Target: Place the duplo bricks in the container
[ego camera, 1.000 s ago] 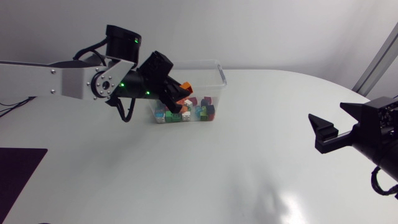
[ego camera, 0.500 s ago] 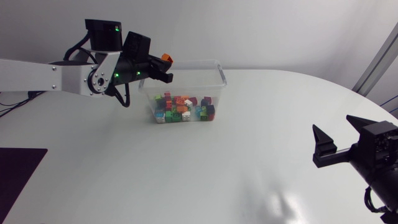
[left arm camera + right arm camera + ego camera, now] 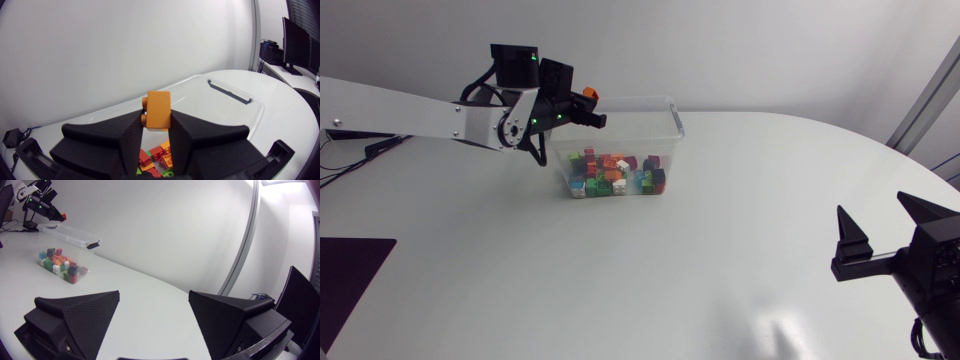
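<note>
My left gripper [image 3: 588, 108] is shut on an orange duplo brick [image 3: 586, 96] above the near-left corner of the clear plastic container [image 3: 672, 112]. Between the fingers, the orange brick [image 3: 158, 110] sticks up past the tips of the left gripper [image 3: 155, 131], with the container [image 3: 235, 97] below and ahead. Several coloured bricks [image 3: 613, 172] lie in the container. My right gripper [image 3: 888, 232] stands open and empty at the table's right edge, far from the container [image 3: 75, 234]. In the right wrist view its fingers [image 3: 85, 310] stand wide apart with bare table between them.
The white table [image 3: 700, 250] holds no loose bricks. A dark mat [image 3: 350, 275] lies at the front left corner.
My left arm has moved the orange brick back and to the left over the container and holds it above the left rim. My right arm has drawn back toward the right edge.
</note>
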Controlling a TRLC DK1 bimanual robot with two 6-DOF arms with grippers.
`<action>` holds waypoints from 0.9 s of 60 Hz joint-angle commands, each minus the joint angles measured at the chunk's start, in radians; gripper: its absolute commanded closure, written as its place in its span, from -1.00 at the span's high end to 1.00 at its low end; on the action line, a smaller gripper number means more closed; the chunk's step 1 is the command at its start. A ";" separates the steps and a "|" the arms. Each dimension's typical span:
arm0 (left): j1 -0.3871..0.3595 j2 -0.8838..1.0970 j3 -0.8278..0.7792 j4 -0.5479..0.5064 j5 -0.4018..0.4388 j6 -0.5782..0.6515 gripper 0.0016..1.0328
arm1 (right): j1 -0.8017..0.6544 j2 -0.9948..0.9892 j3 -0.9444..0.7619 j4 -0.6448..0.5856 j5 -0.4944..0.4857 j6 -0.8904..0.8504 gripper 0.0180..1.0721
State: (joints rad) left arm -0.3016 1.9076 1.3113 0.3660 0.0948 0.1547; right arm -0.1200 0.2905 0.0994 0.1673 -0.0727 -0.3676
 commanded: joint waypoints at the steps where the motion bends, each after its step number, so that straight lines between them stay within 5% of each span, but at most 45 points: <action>1: 0.021 0.047 0.045 0.008 -0.010 -0.020 -0.71 | 0.000 -0.021 -0.035 -0.017 0.016 -0.019 0.90; 5: 0.025 0.059 0.065 -0.036 -0.010 -0.020 -0.41 | 0.000 -0.036 -0.040 -0.032 0.016 -0.021 0.90; 12: 0.015 0.050 0.086 -0.151 -0.010 0.000 0.60 | 0.003 -0.093 -0.049 -0.081 0.024 -0.036 0.90; 15: 0.005 0.036 0.094 -0.196 -0.010 0.003 0.82 | 0.013 -0.122 -0.053 -0.104 0.033 -0.039 0.90; 54: 0.001 -0.555 -0.268 -0.274 -0.079 0.071 0.90 | 0.037 -0.267 -0.067 -0.233 0.091 -0.042 0.90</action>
State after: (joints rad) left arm -0.2977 1.4197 1.1301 0.1059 0.0338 0.2039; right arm -0.0914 0.0376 0.0566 -0.0467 0.0063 -0.3977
